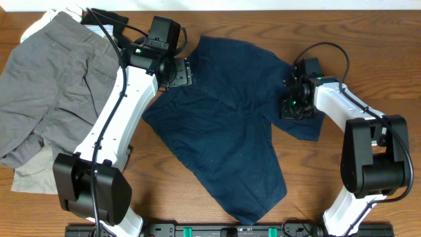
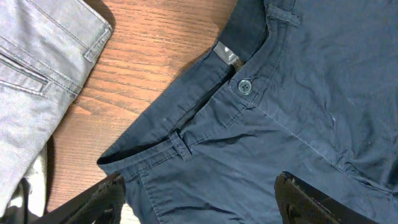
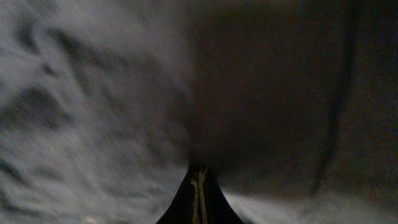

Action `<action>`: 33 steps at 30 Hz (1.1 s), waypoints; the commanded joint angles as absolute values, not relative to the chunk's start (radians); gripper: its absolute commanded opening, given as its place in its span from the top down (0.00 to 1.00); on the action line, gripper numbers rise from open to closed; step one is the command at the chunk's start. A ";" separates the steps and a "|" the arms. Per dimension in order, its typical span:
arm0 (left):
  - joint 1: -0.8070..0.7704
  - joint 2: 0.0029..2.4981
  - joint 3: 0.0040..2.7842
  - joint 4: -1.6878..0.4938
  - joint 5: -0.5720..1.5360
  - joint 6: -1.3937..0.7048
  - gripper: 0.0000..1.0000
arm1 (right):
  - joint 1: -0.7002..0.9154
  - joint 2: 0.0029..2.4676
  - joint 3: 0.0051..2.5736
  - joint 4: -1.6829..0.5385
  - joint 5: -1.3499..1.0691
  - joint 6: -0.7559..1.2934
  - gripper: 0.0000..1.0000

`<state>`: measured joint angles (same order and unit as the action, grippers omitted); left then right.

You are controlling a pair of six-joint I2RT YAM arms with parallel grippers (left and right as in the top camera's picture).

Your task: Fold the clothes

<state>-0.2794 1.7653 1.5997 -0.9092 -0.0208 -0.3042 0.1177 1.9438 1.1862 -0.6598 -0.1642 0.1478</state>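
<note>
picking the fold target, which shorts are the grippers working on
The navy blue shorts in the middle: left gripper open over the waistband, right gripper shut on one edge. The grey shorts lie apart.

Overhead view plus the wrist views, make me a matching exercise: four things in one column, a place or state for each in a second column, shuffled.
1. navy shorts
2. grey shorts
3. left tool
4. right tool

A. shut, pinching dark cloth
B. spread out in the middle
C. open
D. lying at the left side

Pairs: 1-B, 2-D, 3-C, 4-A
</note>
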 commanded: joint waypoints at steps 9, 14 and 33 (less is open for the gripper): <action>-0.274 1.749 1.622 -0.902 -0.007 -0.286 0.21 | 0.008 2.133 1.165 -0.480 -0.093 0.141 0.94; -0.276 1.749 1.621 -0.902 -0.007 -0.286 0.21 | -0.082 2.133 1.180 -0.369 -0.078 0.145 0.94; -0.303 1.756 1.621 -0.897 -0.004 -0.286 0.21 | -0.156 2.132 1.937 -1.069 -0.213 0.141 0.01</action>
<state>-0.3031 1.7653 1.5997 -0.8913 -0.0025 -0.2913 -0.1581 2.1452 1.8175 -0.9508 -0.1452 0.1429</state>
